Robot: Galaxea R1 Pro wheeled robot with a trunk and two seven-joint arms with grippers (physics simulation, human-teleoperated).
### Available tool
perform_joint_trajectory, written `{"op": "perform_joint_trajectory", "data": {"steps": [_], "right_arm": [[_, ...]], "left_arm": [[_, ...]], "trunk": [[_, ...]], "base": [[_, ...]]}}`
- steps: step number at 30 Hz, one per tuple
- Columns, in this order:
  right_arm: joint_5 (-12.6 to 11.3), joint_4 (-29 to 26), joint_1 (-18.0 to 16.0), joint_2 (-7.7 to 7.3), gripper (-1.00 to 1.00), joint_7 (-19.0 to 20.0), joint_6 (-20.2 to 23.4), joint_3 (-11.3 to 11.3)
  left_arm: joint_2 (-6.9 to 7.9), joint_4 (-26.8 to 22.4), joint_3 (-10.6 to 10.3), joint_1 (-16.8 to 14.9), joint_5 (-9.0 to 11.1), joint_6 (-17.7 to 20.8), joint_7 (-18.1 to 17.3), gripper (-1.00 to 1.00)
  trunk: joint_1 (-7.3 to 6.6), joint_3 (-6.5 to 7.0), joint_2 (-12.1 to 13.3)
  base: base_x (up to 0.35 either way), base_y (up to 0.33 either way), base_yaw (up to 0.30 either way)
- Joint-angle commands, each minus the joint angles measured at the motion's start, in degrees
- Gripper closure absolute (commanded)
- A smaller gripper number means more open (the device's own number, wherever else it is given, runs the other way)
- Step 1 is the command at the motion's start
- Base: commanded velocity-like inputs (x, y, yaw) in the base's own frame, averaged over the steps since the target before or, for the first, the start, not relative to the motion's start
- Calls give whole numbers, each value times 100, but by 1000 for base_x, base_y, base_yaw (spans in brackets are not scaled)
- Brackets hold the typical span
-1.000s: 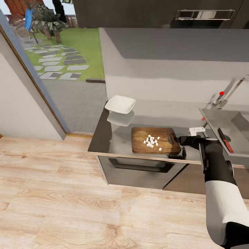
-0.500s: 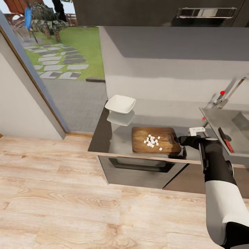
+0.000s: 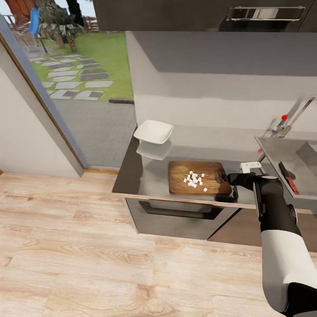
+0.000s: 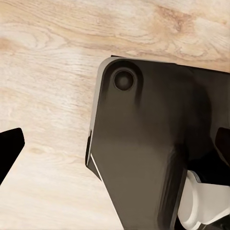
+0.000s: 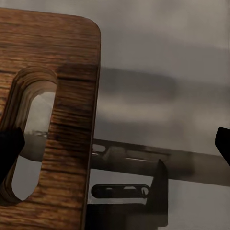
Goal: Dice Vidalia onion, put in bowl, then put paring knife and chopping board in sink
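My right tool (image 3: 230, 178) sits with its fingers spread apart at the slotted end of the grainy dark wooden board (image 3: 199, 178), which lies flat on the glossy grey surface (image 3: 145, 174) carrying white onion cubes (image 3: 193, 178). My right arm reaches forward, bent at the elbow. The red-handled knife (image 3: 288, 177) lies in the steel sink (image 3: 281, 158); the white squarish bowl (image 3: 153, 132) stands well apart; I cannot tell my left tool's state.

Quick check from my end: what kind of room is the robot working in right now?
Most likely a home kitchen: a steel countertop over an oven, a sink with a faucet, and a chopping board carrying diced onion.
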Motion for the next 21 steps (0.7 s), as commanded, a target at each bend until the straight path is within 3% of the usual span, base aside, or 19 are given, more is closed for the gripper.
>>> {"op": "perform_joint_trajectory", "data": {"steps": [1,16,21], "right_arm": [[61,-7,-4,1,-100,55,14,-8],[64,-7,0,1,-100,55,14,-8],[64,-7,-5,1,-100,55,14,-8]], "left_arm": [[3,-7,-12,3,60,-5,-27,-100],[3,2,-3,2,68,7,-27,-100],[-2,75,-3,3,67,4,-27,-100]], "trunk": [[3,-8,-9],[3,-10,-9],[3,-33,-9]], "base": [[0,0,0],[0,1,0],[0,161,0]]}}
